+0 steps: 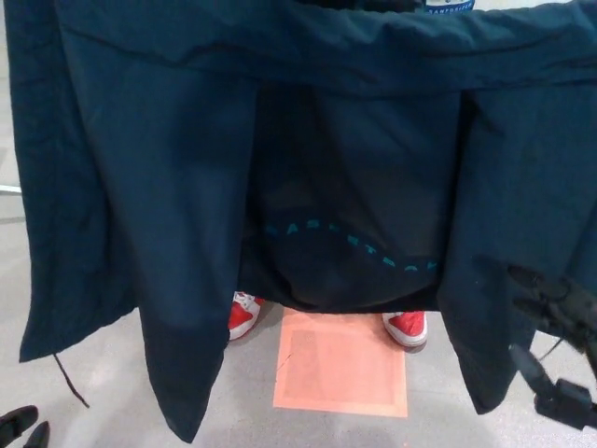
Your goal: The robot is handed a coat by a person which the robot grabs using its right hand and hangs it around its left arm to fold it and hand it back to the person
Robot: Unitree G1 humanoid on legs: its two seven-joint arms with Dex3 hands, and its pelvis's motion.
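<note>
Coat (168, 187) offered; right hand (564, 336) open, empty.
Pinch only its edge and you risk slippage; left hand (20, 425) is open, empty.

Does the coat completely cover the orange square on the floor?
No, most of the orange square shows on the floor below the hem of the coat, between two red shoes.

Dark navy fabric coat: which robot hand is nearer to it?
Right. The right robot hand is at the edge of the dark navy fabric coat; the left robot hand sits apart, below its hem.
</note>
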